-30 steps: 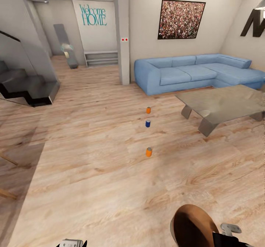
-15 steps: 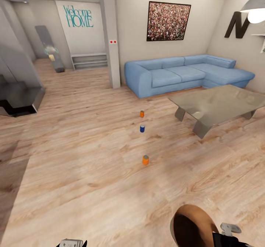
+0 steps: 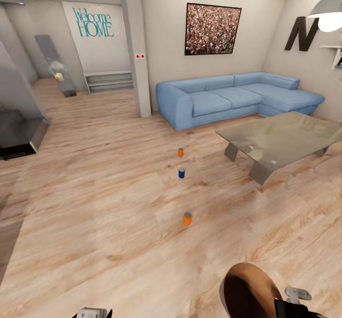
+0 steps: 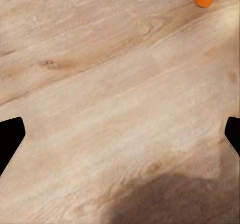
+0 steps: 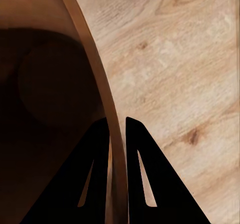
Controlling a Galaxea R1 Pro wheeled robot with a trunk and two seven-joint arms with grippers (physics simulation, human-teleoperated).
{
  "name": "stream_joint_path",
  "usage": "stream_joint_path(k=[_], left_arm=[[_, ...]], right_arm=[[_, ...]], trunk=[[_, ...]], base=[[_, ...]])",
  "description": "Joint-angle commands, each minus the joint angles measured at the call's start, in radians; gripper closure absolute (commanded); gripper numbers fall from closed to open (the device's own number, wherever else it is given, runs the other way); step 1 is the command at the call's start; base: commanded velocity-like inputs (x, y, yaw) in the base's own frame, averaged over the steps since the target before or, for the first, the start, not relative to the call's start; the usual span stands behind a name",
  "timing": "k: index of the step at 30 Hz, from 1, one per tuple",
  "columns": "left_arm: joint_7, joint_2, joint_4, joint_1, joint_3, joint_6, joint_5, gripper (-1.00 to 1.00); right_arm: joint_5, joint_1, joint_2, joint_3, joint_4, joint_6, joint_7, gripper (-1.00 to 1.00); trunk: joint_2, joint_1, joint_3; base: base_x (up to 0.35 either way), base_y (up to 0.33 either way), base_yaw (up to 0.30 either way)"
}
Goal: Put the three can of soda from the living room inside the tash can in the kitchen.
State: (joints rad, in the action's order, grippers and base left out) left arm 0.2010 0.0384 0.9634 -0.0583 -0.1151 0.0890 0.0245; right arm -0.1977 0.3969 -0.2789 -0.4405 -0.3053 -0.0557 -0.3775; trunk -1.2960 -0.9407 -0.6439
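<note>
Soda cans, three, standing apart in a line on the wood floor (image 3: pixel 95 204): far orange can (image 3: pixel 180 152), blue can (image 3: pixel 181 173), near orange can (image 3: pixel 187 219); left gripper (image 4: pixel 120 139) spread wide, holding nothing; right gripper (image 5: pixel 117 126) pinching the wall of the trash can (image 3: pixel 249 292), brown interior dark, contents indiscernible.

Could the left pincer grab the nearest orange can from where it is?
Probably not yet. The orange can stands on open floor well ahead of the left pincer, which is open. Nothing blocks the way.

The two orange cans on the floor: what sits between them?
In the head view, the dark blue can stands between the far orange can and the near orange can.
</note>
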Motion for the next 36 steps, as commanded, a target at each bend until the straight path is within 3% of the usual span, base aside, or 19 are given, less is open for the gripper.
stream_joint_path(k=[1, 18, 28, 36], left_arm=[[0.000, 0.000, 0.000, 0.000, 0.000, 0.000, 0.000, -1.00], [-0.001, 0.000, 0.000, 0.000, 0.000, 0.001, 0.000, -1.00], [-0.002, 0.000, -0.001, 0.000, 0.001, 0.015, 0.001, -1.00], [-0.002, 0.000, -0.001, 0.000, 0.003, 0.014, 0.001, -1.00]], right_arm=[[0.007, 0.000, 0.000, -0.003, -0.001, -0.001, -0.006, 1.00], [0.007, 0.000, 0.002, -0.003, -0.001, -0.001, -0.006, 1.00], [0.007, 0.000, 0.004, -0.002, 0.000, -0.001, -0.006, 1.00], [0.007, 0.000, 0.003, -0.003, 0.000, -0.001, -0.006, 1.00]], trunk=[[0.000, 0.000, 0.001], [0.000, 0.000, 0.021], [0.000, 0.000, 0.025], [0.000, 0.000, 0.032]], base=[[0.326, 0.001, -0.150], [0.297, -0.099, -0.155], [0.075, -0.038, -0.040], [0.127, -0.209, -0.152]])
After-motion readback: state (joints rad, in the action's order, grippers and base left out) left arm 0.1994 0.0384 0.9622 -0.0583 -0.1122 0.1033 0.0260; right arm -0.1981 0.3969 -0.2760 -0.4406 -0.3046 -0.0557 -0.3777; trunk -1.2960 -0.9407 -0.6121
